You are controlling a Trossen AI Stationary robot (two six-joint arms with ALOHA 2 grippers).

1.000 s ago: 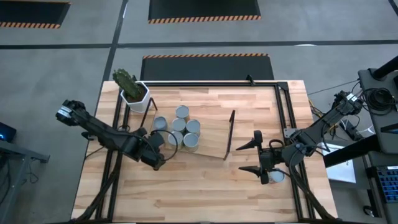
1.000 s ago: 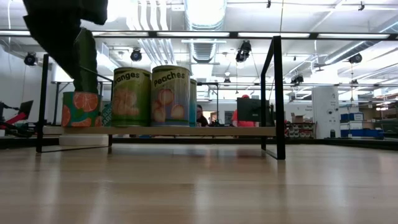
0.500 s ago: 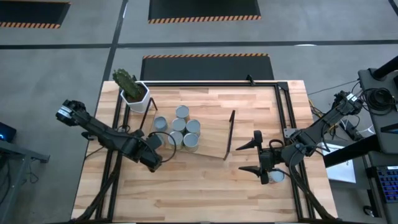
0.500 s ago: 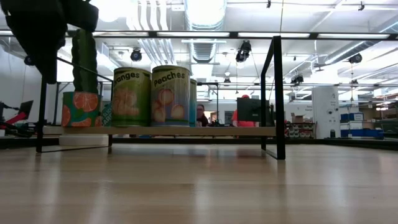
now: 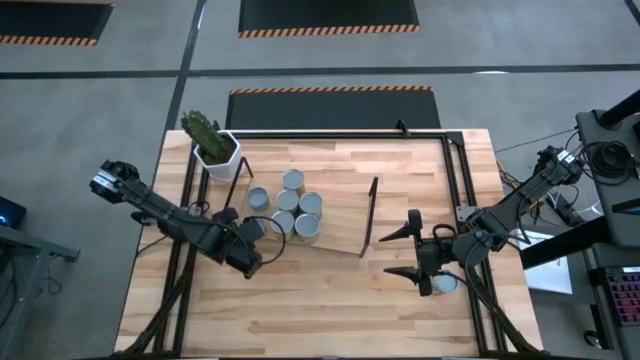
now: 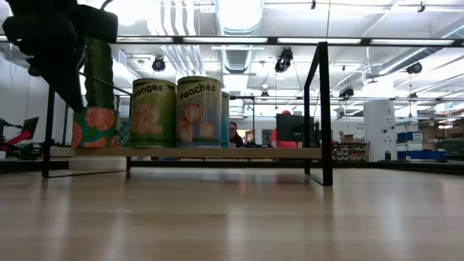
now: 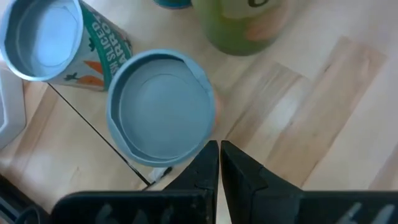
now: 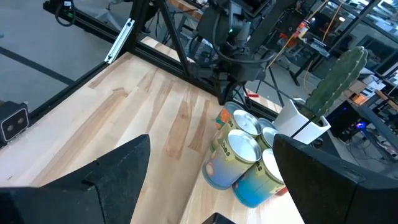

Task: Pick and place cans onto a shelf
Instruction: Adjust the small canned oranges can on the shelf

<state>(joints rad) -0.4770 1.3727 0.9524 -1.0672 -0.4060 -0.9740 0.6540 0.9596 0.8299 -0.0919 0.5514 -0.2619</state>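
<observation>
While left fingers (image 7: 219,163) press shut, empty, cans (image 6: 174,112) read "Oranges", "Peaches"; right fingers (image 5: 402,252) spread wide.

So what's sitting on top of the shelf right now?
The shelf holds a tight cluster of cans at its end nearest the plant pot; its other half is bare board. The shut left gripper partly covers one can, so the count stays uncertain.

At centre left of the low view we see cans (image 6: 176,112) with silver tops and green, orange and peach fruit labels on the light-wood shelf (image 6: 217,152) with black frames.
</observation>
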